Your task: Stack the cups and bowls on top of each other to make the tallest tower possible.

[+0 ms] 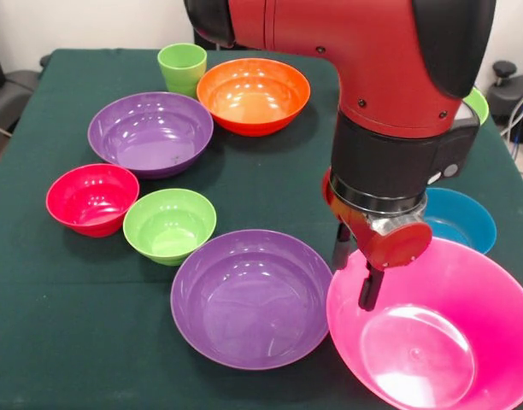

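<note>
**Inspector A:** We count seven full bowls on the green tabletop (39,359): one pink bowl (437,337), two purple bowls, nearer (251,299) and farther (150,133), one orange bowl (254,95), one red bowl (92,199), one small lime bowl (169,225) and one blue bowl (460,219). We count one light green cup (182,67), upright beside the orange bowl. A lime rim (477,103) shows behind the arm; we cannot tell what it belongs to.

**Inspector B:** We confirm. Nothing is nested; each bowl sits alone. The pink bowl runs off the lower right corner and touches or nearly touches the nearer purple bowl. The red and small lime bowls sit rim to rim. Open cloth lies at the lower left and in the centre, between the orange bowl and the nearer purple bowl.

**Inspector A:** The red and black arm (373,60) comes down at the right, wrist vertical. The end effector (357,273) hangs at the pink bowl's far rim, one dark finger (370,290) inside the bowl, another outside.

**Inspector B:** We read the fingers as straddling the rim; whether they are clamped on it we cannot tell.
</note>
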